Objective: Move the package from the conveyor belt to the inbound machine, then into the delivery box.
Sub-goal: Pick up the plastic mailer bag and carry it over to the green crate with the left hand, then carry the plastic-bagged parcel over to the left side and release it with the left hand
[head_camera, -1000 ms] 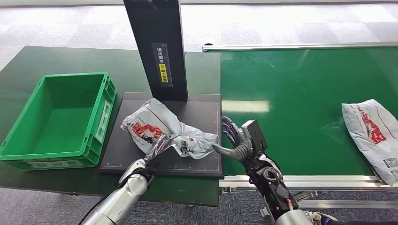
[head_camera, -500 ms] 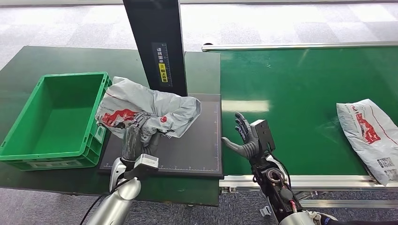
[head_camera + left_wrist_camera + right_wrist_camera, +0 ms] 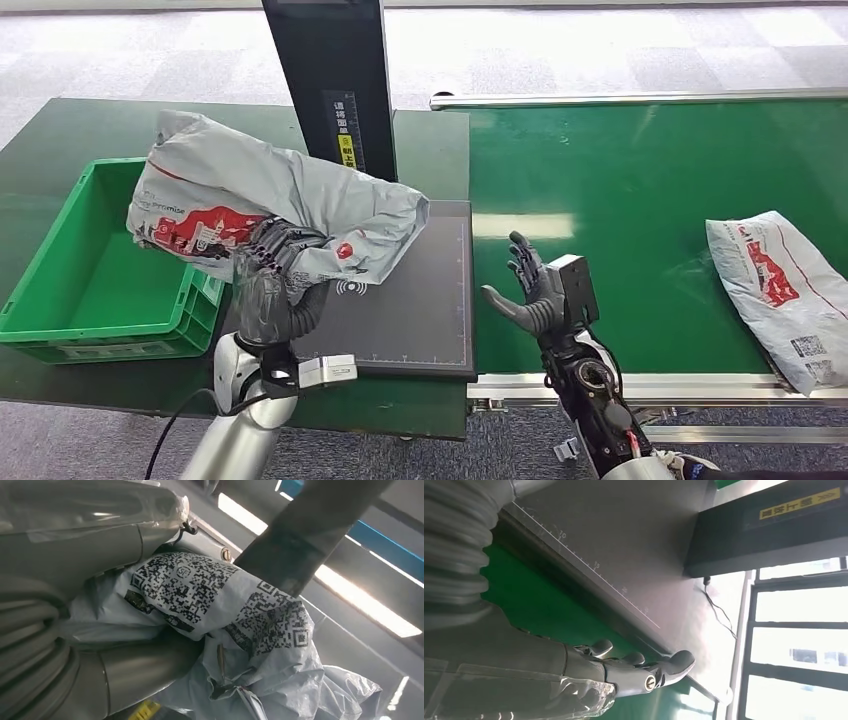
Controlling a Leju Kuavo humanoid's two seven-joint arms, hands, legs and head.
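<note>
Crate (image 3: 60, 300) left of scanner plate (image 3: 420, 320); conveyor (image 3: 620, 200) right, probably adjoining it.

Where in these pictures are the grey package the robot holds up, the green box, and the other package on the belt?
held package (image 3: 300, 200), head view, on its grey upper side.
green box (image 3: 60, 325), head view, on its near rim.
second package (image 3: 780, 290), head view, on its middle.

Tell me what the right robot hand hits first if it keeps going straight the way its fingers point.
Probably nothing soon: the right robot hand hangs open over the conveyor belt, fingers aimed up and away along bare green belt. The black scanner post stands off to its left. Depth is hard to judge.
</note>
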